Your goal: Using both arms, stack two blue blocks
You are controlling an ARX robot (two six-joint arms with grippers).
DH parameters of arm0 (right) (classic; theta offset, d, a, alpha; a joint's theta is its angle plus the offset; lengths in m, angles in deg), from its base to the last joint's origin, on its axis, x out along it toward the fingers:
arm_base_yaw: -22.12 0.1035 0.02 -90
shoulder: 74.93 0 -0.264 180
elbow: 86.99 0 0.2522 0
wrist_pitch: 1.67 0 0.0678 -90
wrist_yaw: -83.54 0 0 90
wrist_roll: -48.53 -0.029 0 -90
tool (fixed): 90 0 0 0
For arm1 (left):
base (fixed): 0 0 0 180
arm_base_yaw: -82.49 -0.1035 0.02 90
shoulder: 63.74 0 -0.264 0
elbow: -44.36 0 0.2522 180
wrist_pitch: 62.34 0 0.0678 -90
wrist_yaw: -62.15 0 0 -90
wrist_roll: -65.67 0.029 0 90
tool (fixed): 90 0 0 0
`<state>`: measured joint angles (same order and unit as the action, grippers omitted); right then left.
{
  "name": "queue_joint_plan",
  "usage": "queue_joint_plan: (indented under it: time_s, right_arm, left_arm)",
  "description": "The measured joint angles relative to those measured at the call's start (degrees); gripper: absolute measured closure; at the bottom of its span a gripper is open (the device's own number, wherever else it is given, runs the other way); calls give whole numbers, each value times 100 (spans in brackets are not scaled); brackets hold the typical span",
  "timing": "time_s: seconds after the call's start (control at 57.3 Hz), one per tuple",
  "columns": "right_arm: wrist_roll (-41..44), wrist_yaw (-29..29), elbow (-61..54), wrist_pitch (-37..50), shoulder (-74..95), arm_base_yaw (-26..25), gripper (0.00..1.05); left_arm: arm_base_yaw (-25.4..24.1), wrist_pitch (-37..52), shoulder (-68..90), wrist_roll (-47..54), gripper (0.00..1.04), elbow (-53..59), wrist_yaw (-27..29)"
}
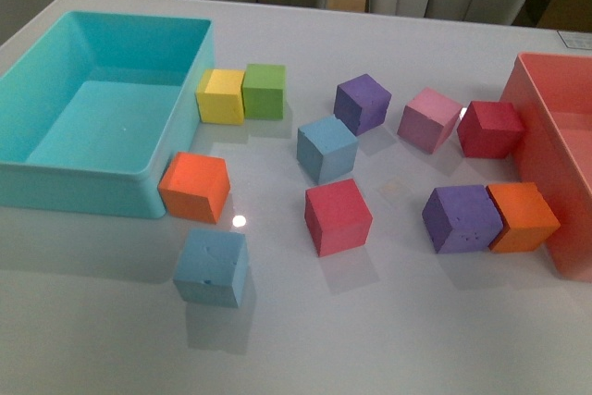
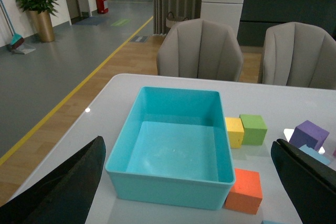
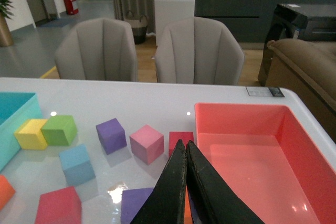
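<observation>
Two sky-blue blocks lie apart on the white table. One blue block (image 1: 326, 148) is near the middle, and it shows in the right wrist view (image 3: 76, 163). The other blue block (image 1: 212, 267) is nearer the front, below an orange cube (image 1: 194, 186). Neither arm shows in the front view. My left gripper (image 2: 188, 142) is open and empty, held up level, short of the turquoise bin (image 2: 168, 179) and facing it. A sliver of the middle blue block (image 2: 315, 153) shows by its right finger. My right gripper (image 3: 185, 143) is shut and empty, held up level, short of the cubes beside the red bin (image 3: 252, 109) and facing them.
The turquoise bin (image 1: 83, 193) stands at the left, the red bin (image 1: 532, 117) at the right. Yellow (image 1: 220, 96), green (image 1: 265, 91), purple (image 1: 362, 103), pink (image 1: 430, 119) and red (image 1: 338, 216) cubes are scattered between. Chairs stand beyond the far table edge.
</observation>
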<state>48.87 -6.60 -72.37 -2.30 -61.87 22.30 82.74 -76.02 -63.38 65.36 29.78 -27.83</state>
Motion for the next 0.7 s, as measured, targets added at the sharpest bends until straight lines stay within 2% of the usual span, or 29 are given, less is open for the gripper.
queue_joint_plan:
  time_s: [0.192,0.297,0.523,0.698]
  right_arm:
    - [-2,0,0,-284,-282,0,103]
    - [-4,4,2,-1209,-1029,0,103]
    - [-2,11,2,-1303,-1266,0,103]
    - [-2,11,2,-1305,-1272,0,73]
  left_arm:
    - [0,0,0,0,9,0,0]
    - [0,0,0,2,9,0,0]
    - [0,0,-2,2,9,0,0]
    - [0,0,0,2,9,0,0]
